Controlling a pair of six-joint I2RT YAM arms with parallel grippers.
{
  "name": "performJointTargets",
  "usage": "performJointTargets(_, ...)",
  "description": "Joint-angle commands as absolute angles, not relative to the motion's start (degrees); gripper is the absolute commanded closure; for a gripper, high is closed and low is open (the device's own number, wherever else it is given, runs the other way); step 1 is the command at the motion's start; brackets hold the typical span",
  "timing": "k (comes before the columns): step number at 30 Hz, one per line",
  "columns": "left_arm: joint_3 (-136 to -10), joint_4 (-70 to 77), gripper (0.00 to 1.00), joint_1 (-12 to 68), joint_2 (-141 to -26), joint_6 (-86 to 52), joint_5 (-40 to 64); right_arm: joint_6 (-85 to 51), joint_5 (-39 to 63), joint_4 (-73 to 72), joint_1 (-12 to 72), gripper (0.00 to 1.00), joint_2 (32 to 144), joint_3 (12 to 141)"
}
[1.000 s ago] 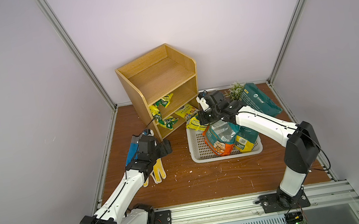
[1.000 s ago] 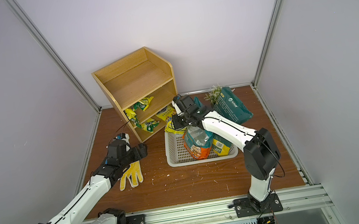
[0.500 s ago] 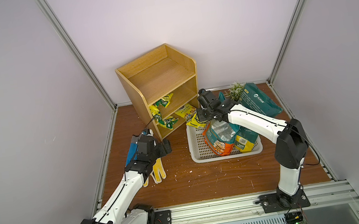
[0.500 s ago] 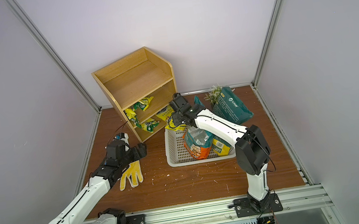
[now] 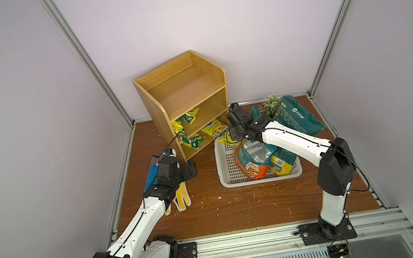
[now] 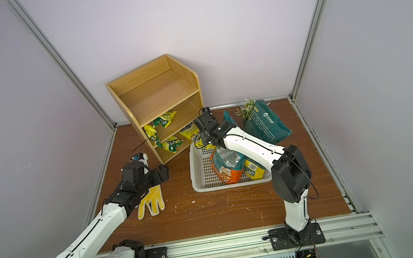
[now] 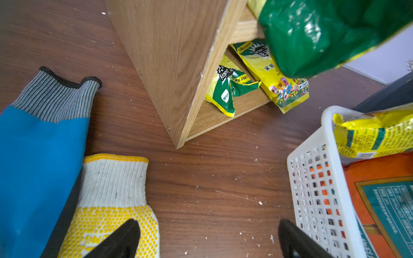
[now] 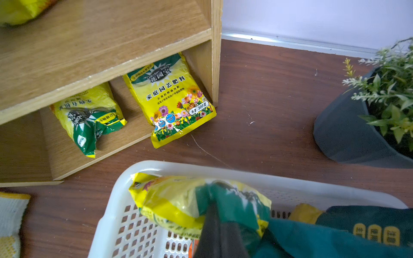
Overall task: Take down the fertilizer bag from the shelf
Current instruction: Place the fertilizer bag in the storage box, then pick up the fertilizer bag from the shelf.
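Now right claw (image 8: 215, 215) clamps yellow-green fertilizer bag (image 8: 169, 198) over white perforated basket (image 8: 290, 178), likely for drop; left claw (image 7: 207, 234) hangs released near light-brown wooden shelf (image 5: 182, 91).

White arms (image 5: 294, 141), black joints (image 5: 333, 168), thin cables (image 5: 360, 169)

Lettering you can make out
The flowered yellow bag (image 8: 176, 100) on the shelf (image 8: 215, 67), bottom tier, reads "Garden baby", 花园宝, 家庭园艺肥料 and 300克. The crumpled bag (image 8: 89, 116) beside it carries upside-down characters, too creased to read.
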State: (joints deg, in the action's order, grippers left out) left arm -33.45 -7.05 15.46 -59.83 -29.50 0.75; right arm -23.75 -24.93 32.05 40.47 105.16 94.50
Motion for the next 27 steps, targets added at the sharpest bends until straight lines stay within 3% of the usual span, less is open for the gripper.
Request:
performJointTargets(1,-33.19,-7.19,0.0,14.84,-59.99,-28.71,0.26,-22.67,-26.12,32.3,40.34,1.0,103.45,93.86)
performJointTargets(9,-33.05,-7.65,0.0,14.8,-59.06,-28.3,-0.35,-22.99,-19.75,36.42,42.88,1.0,114.57,98.98)
performJointTargets(13,-33.29,-7.47,0.0,14.79,-59.32,-28.3,-0.27,-21.77,-13.88,31.44,42.95,0.62,111.11,98.27)
performJointTargets(19,-33.5,-7.23,0.0,14.75,-59.5,-28.33,0.0,-18.71,1.58,17.32,43.09,0.31,102.61,95.22)
performJointTargets(22,-33.33,-6.78,0.0,14.34,-59.58,-28.55,0.7,-16.47,10.19,11.65,43.91,0.28,102.14,94.89)
performJointTargets(27,-33.52,-6.94,0.0,13.96,-60.28,-28.56,1.95,-10.2,14.72,11.77,48.7,0.35,107.0,100.1)
